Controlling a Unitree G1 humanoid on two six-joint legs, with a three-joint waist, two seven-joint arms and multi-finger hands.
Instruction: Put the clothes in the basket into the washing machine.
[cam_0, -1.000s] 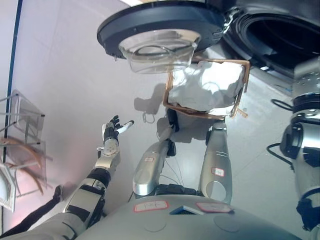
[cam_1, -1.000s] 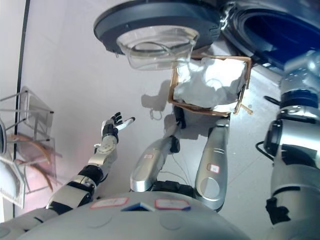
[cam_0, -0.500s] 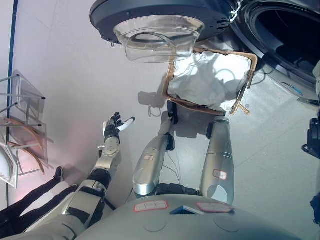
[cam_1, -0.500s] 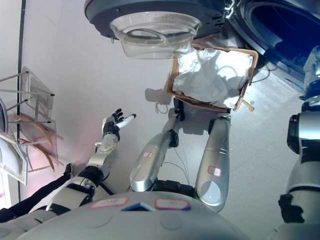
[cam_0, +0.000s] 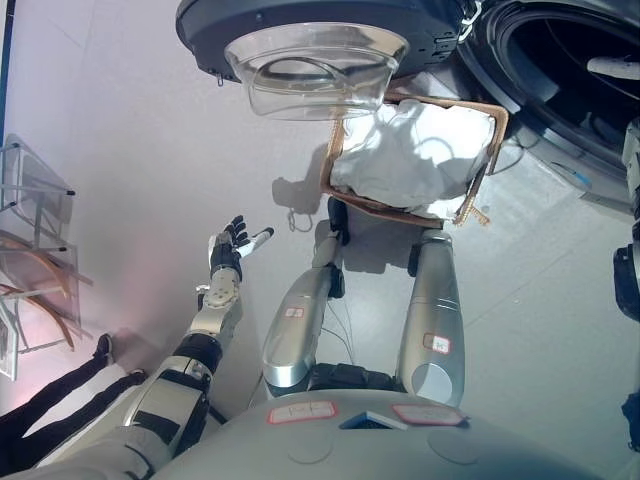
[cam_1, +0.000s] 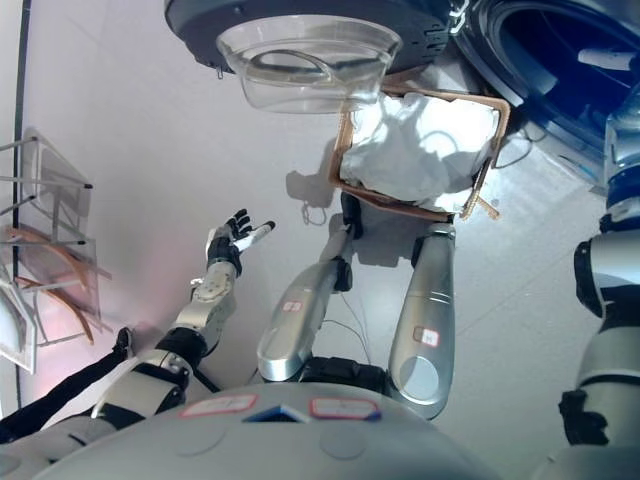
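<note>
A brown-rimmed basket (cam_0: 388, 211) sits on the floor ahead of me, filled with white clothes (cam_0: 410, 160). Over its far-left side hangs the washing machine's open round door (cam_0: 200, 35) with a clear glass bowl (cam_0: 315, 75). The dark drum opening (cam_0: 560, 80) lies at the upper right. My left hand (cam_0: 232, 252) is held out over the bare floor, left of the basket, fingers spread and empty. My right arm (cam_1: 615, 200) rises along the right edge. Only a pale tip of my right hand (cam_0: 613, 68) shows against the drum opening.
A wire rack (cam_0: 35, 250) with curved wooden pieces stands at the left edge. A person's legs in dark trousers (cam_0: 50, 420) reach in at the lower left. Grey floor lies between the rack and the basket.
The camera has shifted a little. My right arm has lifted toward the drum, mostly leaving the left eye view. The person's legs are still at the lower left. My left hand holds still.
</note>
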